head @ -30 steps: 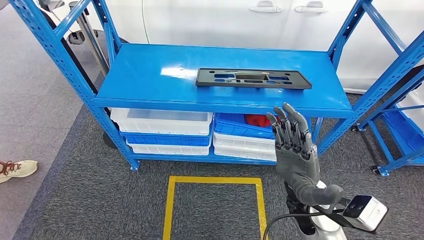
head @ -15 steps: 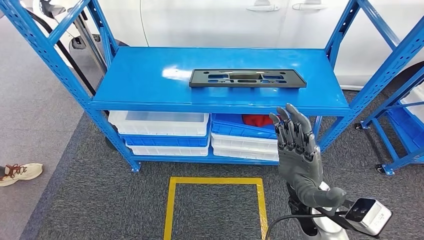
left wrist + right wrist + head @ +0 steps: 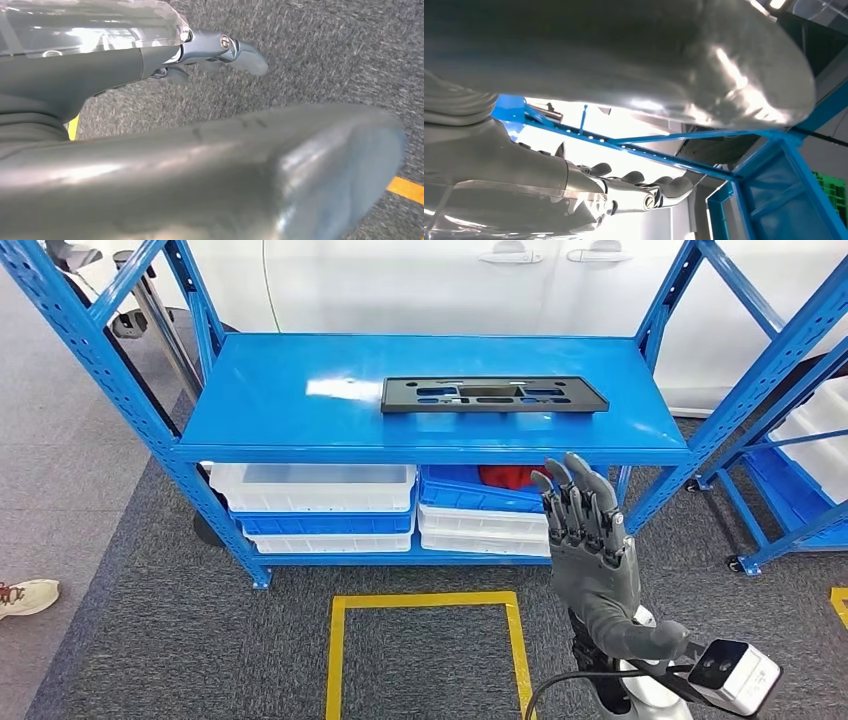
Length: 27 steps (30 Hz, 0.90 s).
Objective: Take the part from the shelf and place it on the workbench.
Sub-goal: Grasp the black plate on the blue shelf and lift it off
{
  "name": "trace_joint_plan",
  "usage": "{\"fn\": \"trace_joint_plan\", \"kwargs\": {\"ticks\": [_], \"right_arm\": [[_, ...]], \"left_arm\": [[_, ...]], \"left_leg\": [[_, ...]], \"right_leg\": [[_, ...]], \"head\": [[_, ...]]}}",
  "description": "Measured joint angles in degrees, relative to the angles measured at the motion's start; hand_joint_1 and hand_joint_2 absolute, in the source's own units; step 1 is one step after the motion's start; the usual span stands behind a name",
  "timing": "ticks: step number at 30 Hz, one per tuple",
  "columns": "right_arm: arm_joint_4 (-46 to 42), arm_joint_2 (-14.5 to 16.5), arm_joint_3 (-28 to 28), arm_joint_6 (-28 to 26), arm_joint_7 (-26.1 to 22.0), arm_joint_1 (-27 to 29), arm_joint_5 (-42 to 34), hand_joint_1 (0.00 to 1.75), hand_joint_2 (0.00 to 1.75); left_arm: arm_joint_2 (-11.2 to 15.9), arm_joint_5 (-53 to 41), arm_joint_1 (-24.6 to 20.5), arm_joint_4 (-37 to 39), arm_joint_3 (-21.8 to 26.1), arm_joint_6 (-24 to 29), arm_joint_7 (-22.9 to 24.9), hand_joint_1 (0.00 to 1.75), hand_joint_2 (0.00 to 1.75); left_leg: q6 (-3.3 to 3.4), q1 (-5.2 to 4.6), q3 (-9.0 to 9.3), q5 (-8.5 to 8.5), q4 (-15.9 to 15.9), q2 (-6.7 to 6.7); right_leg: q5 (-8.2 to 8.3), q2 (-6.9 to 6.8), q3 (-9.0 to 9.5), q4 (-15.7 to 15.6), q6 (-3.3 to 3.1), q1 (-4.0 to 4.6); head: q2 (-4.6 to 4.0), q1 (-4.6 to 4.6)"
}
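Black part (image 3: 494, 394) flat on shelf (image 3: 280, 400) top, nearer front edge, right of centre, long axis parallel to that edge. Right hand (image 3: 588, 540) raised below front edge, fingers straight, holding nothing; nearer arm, reach up & fwd.

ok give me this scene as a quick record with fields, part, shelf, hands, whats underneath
part: flat black part with slots, lying on the shelf top, untouched
shelf: blue metal shelf, part sits right of its middle
right hand: right hand raised in front of the shelf edge, fingers straight up and close together, holding nothing, below and short of the part
left hand: left hand over grey carpet, state unclear
under shelf: white and blue bins; something red in a blue bin
floor: yellow taped square on carpet
stage: part not yet taken
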Motion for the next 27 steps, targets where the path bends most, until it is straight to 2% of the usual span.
{"fn": "trace_joint_plan", "kwargs": {"ticks": [1, 2, 3, 4, 5, 6, 8, 11, 12, 14, 15, 16, 17, 18, 19, 20, 21, 22, 25, 27], "right_arm": [[0.1, 0.0, 0.0, 0.0, 0.0, 0.1, 0.0, 0.0, 0.0], [0.1, 0.0, 0.0, 0.1, 0.0, 0.1, -0.1, 0.0, 0.0], [0.2, -0.1, 0.0, 0.3, 0.0, 0.1, -0.2, 0.0, 0.0], [0.3, -0.1, 0.0, 0.4, 0.1, 0.0, -0.3, 0.0, 0.0], [0.3, -0.1, 0.0, 0.6, 0.1, -0.1, -0.4, 0.0, 0.0], [0.4, -0.1, 0.0, 0.7, 0.1, -0.2, -0.5, 0.0, 0.0], [0.5, -0.1, 0.0, 0.9, 0.1, -0.3, -0.6, 0.0, 0.0], [0.4, 0.0, 0.0, 0.6, 0.2, -0.2, -0.3, 0.0, 0.0], [0.3, 0.1, 0.0, 0.6, 0.2, -0.2, -0.2, 0.0, 0.0], [0.3, 0.3, 0.0, 0.4, 0.3, 0.0, 0.1, 0.0, 0.0], [0.3, 0.3, 0.0, 0.3, 0.3, 0.3, 0.2, 0.0, 0.0], [0.3, 0.3, 0.0, 0.3, 0.3, 0.5, 0.3, 0.0, 0.0], [0.3, 0.3, 0.0, 0.2, 0.3, 0.7, 0.4, 0.0, 0.0], [0.3, 0.3, 0.0, 0.1, 0.3, 0.9, 0.4, 0.0, 0.0], [0.3, 0.3, 0.0, 0.1, 0.3, 1.0, 0.4, 0.0, 0.0], [0.3, 0.3, 0.0, 0.1, 0.3, 1.1, 0.4, 0.0, 0.0], [0.3, 0.3, 0.0, 0.1, 0.3, 1.1, 0.4, 0.0, 0.0], [0.3, 0.3, 0.0, 0.0, 0.3, 1.1, 0.4, 0.0, 0.0], [0.2, 0.3, 0.0, 0.1, 0.3, 1.1, 0.5, 0.0, 0.0], [0.0, 0.3, 0.0, 0.1, 0.2, 1.1, 0.5, 0.0, 0.0]], "left_arm": [[0.0, 0.0, 0.0, 0.0, 0.0, 0.0, 0.0, 0.0, 0.0], [0.0, 0.0, 0.1, 0.0, 0.0, 0.0, 0.0, 0.0, 0.0], [0.0, 0.0, 0.0, 0.0, 0.0, 0.0, 0.0, 0.0, 0.0], [0.0, 0.0, 0.0, 0.0, 0.0, 0.0, 0.0, 0.0, 0.0], [-0.1, 0.0, 0.0, 0.0, 0.0, -0.1, 0.0, 0.0, 0.0], [-0.2, 0.0, 0.0, 0.0, 0.0, -0.1, 0.0, 0.0, 0.0], [-0.4, 0.0, 0.0, 0.0, 0.0, -0.2, -0.1, 0.0, 0.0], [-0.4, 0.0, -0.1, 0.0, -0.1, -0.2, -0.2, 0.0, 0.0], [-0.5, 0.0, -0.1, 0.0, -0.1, -0.2, -0.3, 0.0, 0.0], [-0.5, 0.0, -0.1, 0.0, -0.1, -0.3, -0.4, 0.0, 0.0], [-0.5, 0.0, -0.1, 0.0, -0.1, -0.3, -0.5, 0.0, 0.0], [-0.4, 0.0, 0.0, 0.0, -0.1, -0.3, -0.5, 0.0, 0.0], [-0.4, 0.0, 0.0, 0.0, -0.2, -0.3, -0.5, 0.0, 0.0], [-0.4, 0.0, 0.1, 0.0, -0.2, -0.3, -0.5, 0.0, 0.0], [-0.4, 0.0, 0.1, 0.0, -0.2, -0.3, -0.5, 0.0, 0.0], [-0.4, 0.0, 0.0, 0.0, -0.2, -0.3, -0.5, 0.0, 0.0], [-0.4, 0.0, 0.0, 0.0, -0.2, -0.3, -0.5, 0.0, 0.0], [-0.4, 0.0, 0.0, 0.0, -0.2, -0.4, -0.5, 0.0, 0.0], [-0.4, 0.0, 0.0, 0.0, -0.2, -0.4, -0.5, 0.0, 0.0], [-0.4, 0.0, 0.0, 0.0, -0.2, -0.4, -0.5, 0.0, 0.0]], "left_leg": [[0.04, -0.14, -0.05, 0.0, 0.0, 0.08], [0.06, -0.28, -0.03, -0.01, 0.0, 0.11], [0.06, -0.4, 0.07, -0.03, 0.0, 0.13], [0.04, -0.49, 0.18, -0.07, 0.0, 0.13], [-0.07, -0.67, 0.23, -0.15, 0.1, 0.14], [-0.26, -0.78, 0.22, -0.22, 0.1, 0.14], [-0.86, -0.85, 0.17, -0.35, 0.1, 0.17], [-1.75, -0.8, -0.16, -1.23, 1.2, 0.29], [-2.03, -0.74, -1.21, -2.51, 3.5, 0.33], [-2.51, -0.44, -5.05, -5.97, 11.2, 0.33], [-2.75, -0.3, -7.17, -7.17, 15.0, 0.33], [-2.93, -0.18, -8.5, -7.27, 17.0, 0.34], [-3.04, -0.05, -8.74, -6.16, 16.7, 0.34], [-3.08, 0.08, -7.79, -4.04, 14.1, 0.35], [-3.05, 0.19, -6.0, -1.47, 9.8, 0.36], [-2.91, 0.16, -4.09, 0.35, 5.7, 0.35], [-2.63, 0.1, -2.7, 1.4, 2.7, 0.34], [-2.3, 0.0, -1.96, 1.65, 1.0, 0.32], [-1.13, -0.05, -1.58, 1.06, 0.5, 0.27], [-0.34, 0.13, -0.91, 0.84, 0.0, 0.31]], "right_leg": [[-0.12, -0.05, -0.8, 1.6, -0.07, 0.01], [0.94, -0.08, -0.33, 0.7, -0.25, 0.05], [2.86, -0.12, 1.29, -2.4, -0.54, 0.14], [4.88, -0.21, 3.61, -6.9, -0.98, 0.3], [6.3, -0.37, 5.7, -11.0, -1.38, 0.51], [7.07, -0.51, 7.08, -13.9, -1.71, 0.71], [7.04, -0.63, 7.69, -15.5, -2.12, 1.03], [7.34, -0.57, 8.24, -16.4, -2.97, 0.66], [7.41, -0.62, 8.58, -16.7, -3.25, 0.47], [7.22, -0.71, 8.98, -16.8, -3.57, 0.42], [7.04, -0.67, 9.13, -16.8, -3.61, 0.43], [6.85, -0.62, 9.32, -16.8, -3.58, 0.42], [6.59, -0.55, 9.6, -16.7, -3.48, 0.4], [6.28, -0.48, 10.02, -16.7, -3.36, 0.36], [5.88, -0.44, 10.5, -16.7, -3.18, 0.34], [5.44, -0.39, 10.89, -16.6, -2.9, 0.43], [5.1, -0.33, 11.12, -16.5, -2.61, 0.53], [4.84, -0.28, 11.21, -16.4, -2.3, 0.64], [4.32, -0.23, 11.46, -16.4, -1.31, 0.62], [2.75, -0.29, 10.42, -13.7, -0.74, 0.47]], "head": [[0.0, 0.0], [0.0, 0.0], [0.0, 0.0], [0.0, 0.0], [0.0, 0.0], [0.0, 0.0], [0.0, 0.0], [0.0, -0.01], [0.0, -0.01], [0.0, -0.01], [0.0, -0.01], [0.0, 0.0], [0.0, 0.0], [0.0, 0.0], [0.0, 0.0], [0.0, 0.0], [0.0, 0.0], [0.0, 0.0], [0.0, 0.0], [0.0, 0.0]]}}
